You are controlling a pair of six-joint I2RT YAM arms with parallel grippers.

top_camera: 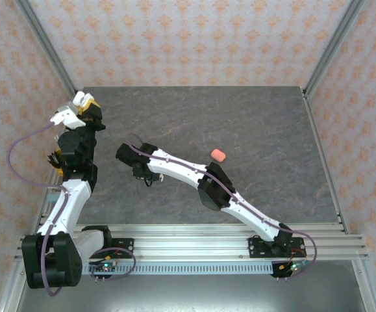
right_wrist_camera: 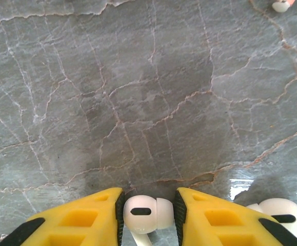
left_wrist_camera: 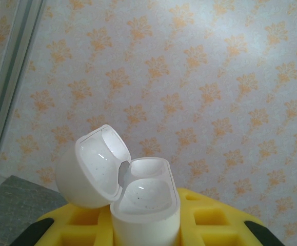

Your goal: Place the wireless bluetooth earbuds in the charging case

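Note:
In the left wrist view a white charging case [left_wrist_camera: 147,212] stands upright with its lid [left_wrist_camera: 93,169] swung open to the left. Both wells are empty. My left gripper [left_wrist_camera: 145,225] is shut on its body, raised at the table's far left [top_camera: 80,103]. My right gripper [right_wrist_camera: 148,205] is low over the grey stone tabletop, left of centre [top_camera: 140,171]. Its black pads touch both sides of a white earbud [right_wrist_camera: 144,212], whose stem points toward the camera. A second white earbud [right_wrist_camera: 284,214] lies on the table just outside the right finger [right_wrist_camera: 217,219].
A salmon pink case [top_camera: 219,155] lies shut on the table to the right of the right arm's forearm. A small white and pink piece [right_wrist_camera: 280,5] lies at the far right of the right wrist view, cut off by the frame edge. Patterned walls enclose the table.

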